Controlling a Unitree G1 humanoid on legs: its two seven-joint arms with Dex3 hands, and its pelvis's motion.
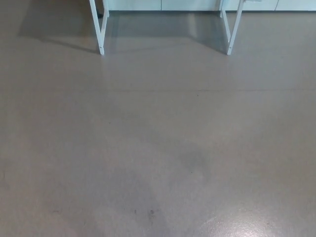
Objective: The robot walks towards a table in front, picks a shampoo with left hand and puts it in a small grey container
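Grey floor [158,148]: smooth and matte, filling nearly the whole head view.
Shadow [49,29]: a darker band at upper left, reaching the foot of the nearest leg.
Left table leg [98,24]: white metal frame, standing on the floor, cut off by the top edge.
Dark specks [151,212]: small marks low in the centre.
Back panels [163,5]: pale fronts along the top edge, between the two legs.
Floor seam [197,90]: a thin line crossing the full width, nearer than the legs.
Right table leg [233,27]: white frame, also cut off at the top.
Sheen [247,224]: a lighter, glossy patch at lower right.
Left hand: out of frame, so whether it is released or clenched cannot be told.
Right hand: out of frame too.
Shampoo, small grey container: neither shows; the tabletop lies beyond the top edge.
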